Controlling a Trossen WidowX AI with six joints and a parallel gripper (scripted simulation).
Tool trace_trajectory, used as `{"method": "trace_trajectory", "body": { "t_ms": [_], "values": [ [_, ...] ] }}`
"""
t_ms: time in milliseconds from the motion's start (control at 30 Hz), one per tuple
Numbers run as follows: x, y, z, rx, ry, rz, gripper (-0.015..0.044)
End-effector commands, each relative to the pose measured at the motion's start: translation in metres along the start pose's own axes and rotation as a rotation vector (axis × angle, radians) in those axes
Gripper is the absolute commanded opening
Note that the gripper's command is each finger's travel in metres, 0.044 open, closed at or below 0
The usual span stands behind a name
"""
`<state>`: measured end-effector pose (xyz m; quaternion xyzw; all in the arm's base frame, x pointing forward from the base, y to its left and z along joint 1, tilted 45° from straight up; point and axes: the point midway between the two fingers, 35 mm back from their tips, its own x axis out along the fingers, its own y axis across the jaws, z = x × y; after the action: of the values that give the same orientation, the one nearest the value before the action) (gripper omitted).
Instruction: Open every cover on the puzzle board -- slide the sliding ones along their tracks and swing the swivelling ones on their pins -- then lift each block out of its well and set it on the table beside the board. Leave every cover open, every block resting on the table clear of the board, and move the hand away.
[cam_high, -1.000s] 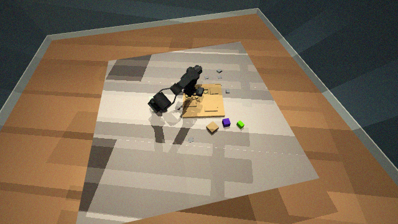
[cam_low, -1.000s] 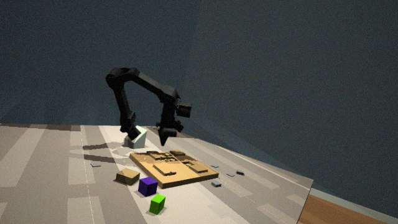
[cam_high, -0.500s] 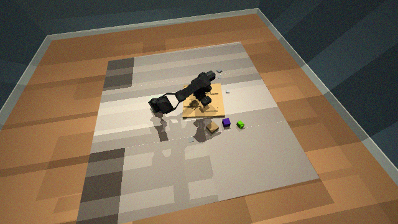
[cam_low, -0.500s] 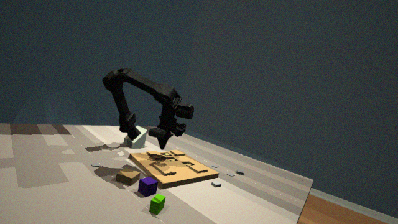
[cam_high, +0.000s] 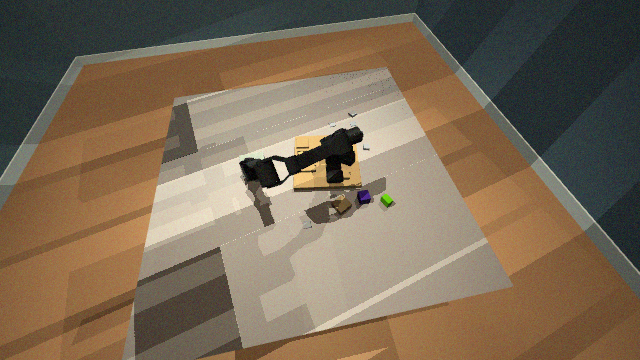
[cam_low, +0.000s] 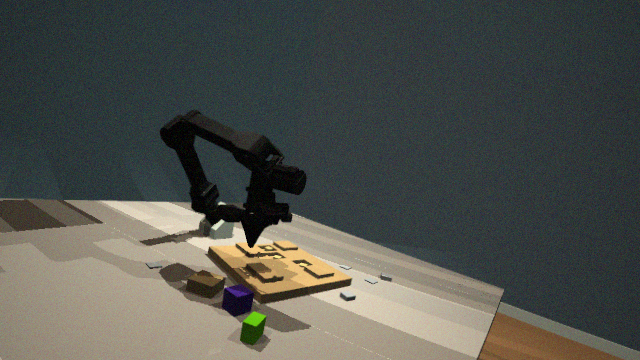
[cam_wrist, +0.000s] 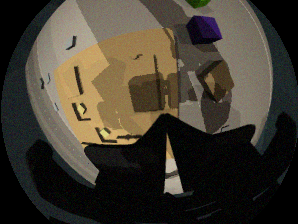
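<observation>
The tan puzzle board (cam_high: 303, 183) (cam_low: 285, 292) (cam_wrist: 135, 45) lies flat, partly hidden by the arm in the top view. Raised covers show in the exterior view: a front one (cam_low: 266, 272), a right one (cam_low: 319, 270) and a back one (cam_low: 285, 245). Small openings with pale yellow inside show, including one well (cam_wrist: 81, 109) and another (cam_wrist: 104, 133); whether they hold blocks is unclear. A tan block (cam_high: 342, 204) (cam_low: 205, 284) (cam_wrist: 225, 80), a purple block (cam_high: 364, 196) (cam_low: 238, 300) (cam_wrist: 204, 30) and a green block (cam_high: 386, 200) (cam_low: 253, 328) rest on the table. My gripper (cam_low: 251, 245) (cam_wrist: 164, 117) is shut and empty, low above the board's left part.
Small flat grey pieces lie about, including one (cam_high: 366, 147) (cam_low: 348, 296) beyond the board and one (cam_high: 307, 225) (cam_low: 154, 265) past the tan block. A pale block-like piece (cam_low: 222, 230) stands by the arm's base. Broad shadows cross the table and board.
</observation>
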<state>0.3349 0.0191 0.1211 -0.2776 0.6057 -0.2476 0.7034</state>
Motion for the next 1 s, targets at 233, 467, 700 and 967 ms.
{"method": "trace_trajectory", "body": {
  "t_ms": [233,467,700,967],
  "values": [
    [-0.001,-0.002,0.002,0.024,-0.001,-0.004,0.0000],
    [-0.001,-0.002,0.002,0.024,-0.001,-0.004,0.0000],
    [0.003,-0.002,0.002,0.024,-0.002,-0.004,0.0000],
    [0.010,-0.002,0.003,0.024,-0.002,-0.003,0.0000]
  ]
}}
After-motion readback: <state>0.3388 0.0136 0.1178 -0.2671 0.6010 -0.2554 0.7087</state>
